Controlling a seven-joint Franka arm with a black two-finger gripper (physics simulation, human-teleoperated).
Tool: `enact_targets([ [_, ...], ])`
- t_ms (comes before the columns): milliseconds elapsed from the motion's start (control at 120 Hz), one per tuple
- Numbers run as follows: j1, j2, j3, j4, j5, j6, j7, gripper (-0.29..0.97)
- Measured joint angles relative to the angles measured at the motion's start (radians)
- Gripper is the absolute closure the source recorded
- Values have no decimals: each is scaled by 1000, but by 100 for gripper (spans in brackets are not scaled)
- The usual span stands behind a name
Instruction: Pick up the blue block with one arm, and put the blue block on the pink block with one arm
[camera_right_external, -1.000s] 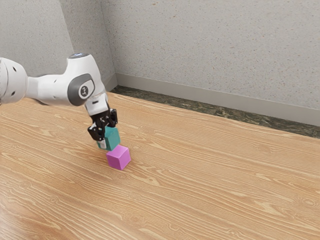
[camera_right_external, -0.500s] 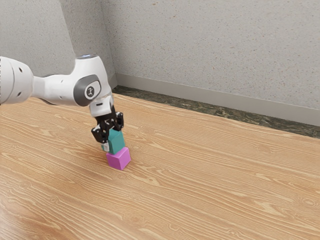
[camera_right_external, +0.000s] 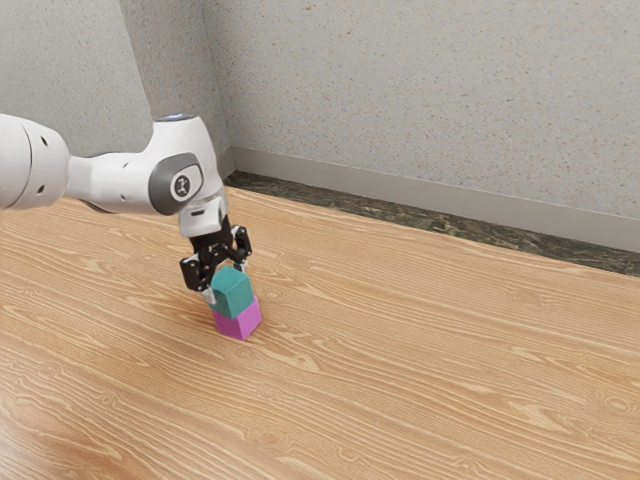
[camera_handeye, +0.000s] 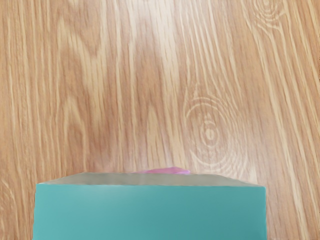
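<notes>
While the teal-blue cube (camera_right_external: 232, 291) rests on top of the pink cube (camera_right_external: 241, 323) on the wooden counter (camera_right_external: 420, 340), the black gripper (camera_right_external: 219, 274) has its fingers open around the teal-blue cube. The placing step looks nearly done. The fingers should lift straight up gently without nudging. In the wrist view a pink sliver (camera_handeye: 167, 171) peeks past the teal-blue cube's edge.

Wood-grain table (camera_right_external: 450, 380) — grey speckled wall (camera_right_external: 420, 90) with pale baseboard (camera_right_external: 450, 200) behind
</notes>
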Motion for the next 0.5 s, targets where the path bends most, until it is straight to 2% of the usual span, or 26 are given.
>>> enact_targets([
  [117, -1, -17, -1, -1, -3, -4, 5, 5],
  [183, -1, -64, -3, -3, -13, -20, 7, 4],
  [375, -12, -379, -7, -4, -60, -185, -24, 1],
  [500, -11, -540, -19, 0, -39, -330, -143, 1],
])
